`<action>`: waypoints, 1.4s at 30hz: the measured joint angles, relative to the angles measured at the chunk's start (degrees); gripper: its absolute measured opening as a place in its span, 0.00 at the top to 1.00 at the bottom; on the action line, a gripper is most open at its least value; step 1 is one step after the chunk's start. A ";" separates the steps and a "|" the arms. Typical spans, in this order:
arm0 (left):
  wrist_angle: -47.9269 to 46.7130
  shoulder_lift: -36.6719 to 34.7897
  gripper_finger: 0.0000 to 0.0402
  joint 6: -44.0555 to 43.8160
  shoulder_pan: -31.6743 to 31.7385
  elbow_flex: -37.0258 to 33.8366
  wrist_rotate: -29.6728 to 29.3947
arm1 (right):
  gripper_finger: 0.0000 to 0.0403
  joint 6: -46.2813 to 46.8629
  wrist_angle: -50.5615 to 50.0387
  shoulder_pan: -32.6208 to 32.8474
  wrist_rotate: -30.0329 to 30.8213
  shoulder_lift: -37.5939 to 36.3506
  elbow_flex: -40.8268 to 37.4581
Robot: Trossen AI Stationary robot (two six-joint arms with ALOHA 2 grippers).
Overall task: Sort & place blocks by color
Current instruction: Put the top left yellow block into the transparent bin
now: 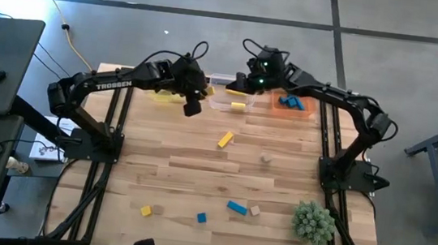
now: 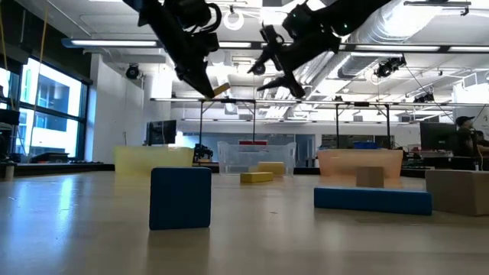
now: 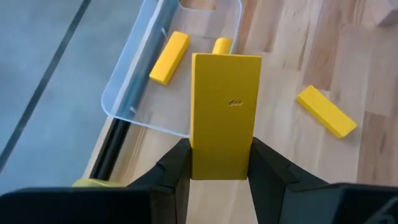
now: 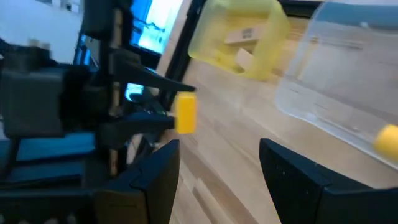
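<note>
My left gripper (image 1: 192, 106) hangs above the table's far left part, near the clear tub (image 1: 228, 101), shut on a yellow bar block (image 3: 225, 112). My right gripper (image 1: 241, 82) hovers open and empty above the clear tub's far side, and its fingers (image 4: 155, 180) face the left gripper. Two yellow blocks (image 3: 169, 57) lie in the clear tub. The yellow tub (image 4: 239, 34) holds tan blocks and the orange tub (image 1: 293, 104) blue ones. Loose blocks lie flat on the table: a yellow bar (image 1: 225, 139), a tan cube (image 1: 266, 157) and several near the front. My left gripper pinches the yellow bar by its two long sides (image 3: 205, 163), at the end nearest the wrist, between both fingers. The bar lies along the fingers and sticks out past their tips. The fingers slant down toward the right. The bar is lifted clear of the table.
A green spiky ball (image 1: 313, 222) sits at the front right. Blue (image 1: 236, 207), tan (image 1: 254, 211) and yellow (image 1: 145, 210) blocks are scattered near the front edge. The three tubs line the far edge. Bare wood lies across the table's middle.
</note>
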 joint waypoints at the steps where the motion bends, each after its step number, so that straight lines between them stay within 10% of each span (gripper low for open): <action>1: -0.08 0.00 0.76 0.66 0.00 0.00 0.32 | 0.48 0.59 0.78 0.82 1.11 0.00 0.00; 33: 4.85 -0.04 0.76 5.37 -6.54 0.00 2.82 | 0.49 9.31 1.97 14.79 20.47 0.00 0.00; 42: 7.79 -0.04 0.76 5.34 -6.50 0.00 2.32 | 0.79 8.68 1.84 14.82 21.95 0.00 0.00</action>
